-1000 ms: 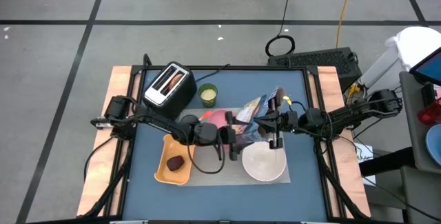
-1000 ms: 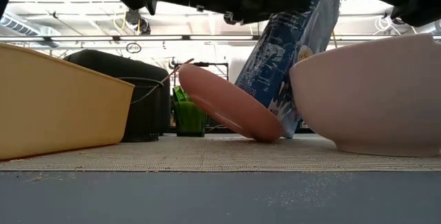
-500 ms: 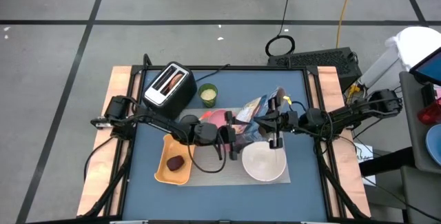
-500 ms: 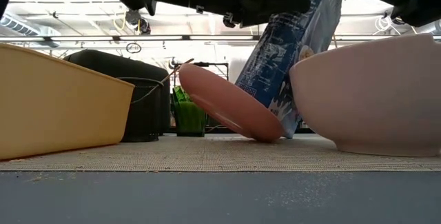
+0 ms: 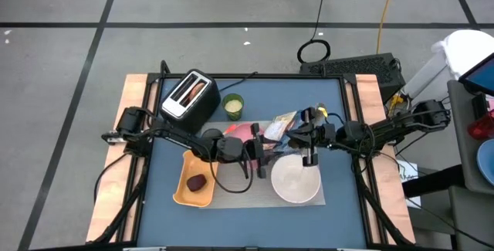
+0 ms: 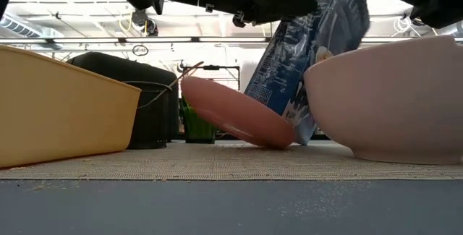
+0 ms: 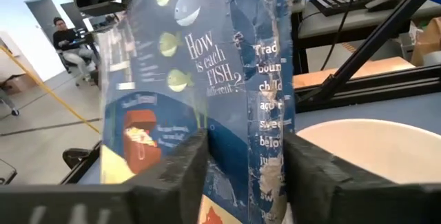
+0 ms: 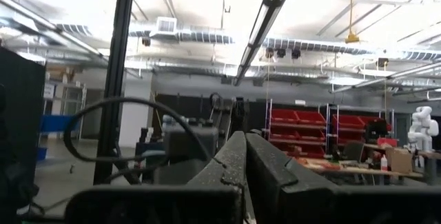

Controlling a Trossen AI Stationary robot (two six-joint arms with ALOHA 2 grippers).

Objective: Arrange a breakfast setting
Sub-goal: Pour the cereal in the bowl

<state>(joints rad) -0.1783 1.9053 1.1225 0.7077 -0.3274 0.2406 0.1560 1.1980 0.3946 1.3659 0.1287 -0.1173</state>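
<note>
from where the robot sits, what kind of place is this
Probably a robotics lab or workshop: open ceiling with ducts and strip lights, shelving with red bins, and a white humanoid-looking robot at the far side.

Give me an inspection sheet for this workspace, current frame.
Surface: blue table, grey mat on it.
Job's things: white bowl looks empty, on mat; pink plate tilted beside cereal bag; dark-red fruit in yellow tray; bagel in toaster; spoon not seen.
Clutter: green cup by toaster.
End effectors: left end effector closing on cereal bag; right end effector shut, nothing seen in it.
Cables: black coil, yellow cable on floor.
Surroundings: seated person far off.
</note>
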